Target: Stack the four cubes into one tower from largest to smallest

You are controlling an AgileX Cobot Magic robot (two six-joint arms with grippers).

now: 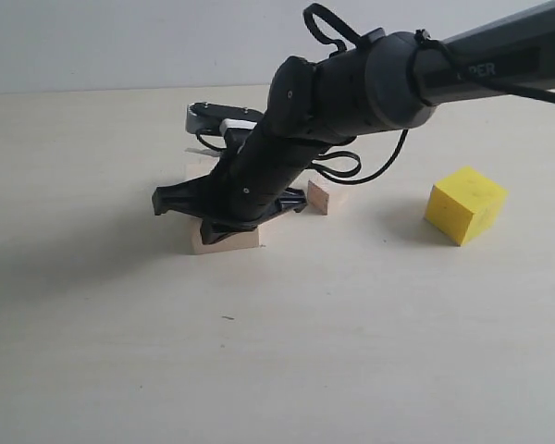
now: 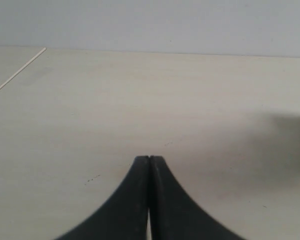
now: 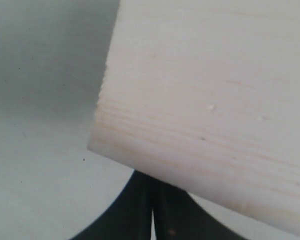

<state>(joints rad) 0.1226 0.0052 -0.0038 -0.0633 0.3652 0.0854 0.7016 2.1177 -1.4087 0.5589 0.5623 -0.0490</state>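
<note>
Filling R wrist view: wooden cube (image 3: 210, 100); yellow cube (image 1: 464, 204) ext. only.

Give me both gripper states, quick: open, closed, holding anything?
Left gripper: closed, holding nothing.
Right gripper: closed, holding nothing; tips right by a wooden cube.

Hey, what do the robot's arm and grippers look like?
The right arm is matte black with rounded joint housings, looping black cables and partial white lettering on its upper link. Both the left gripper and right gripper have black fingers that taper to narrow tips.
</note>
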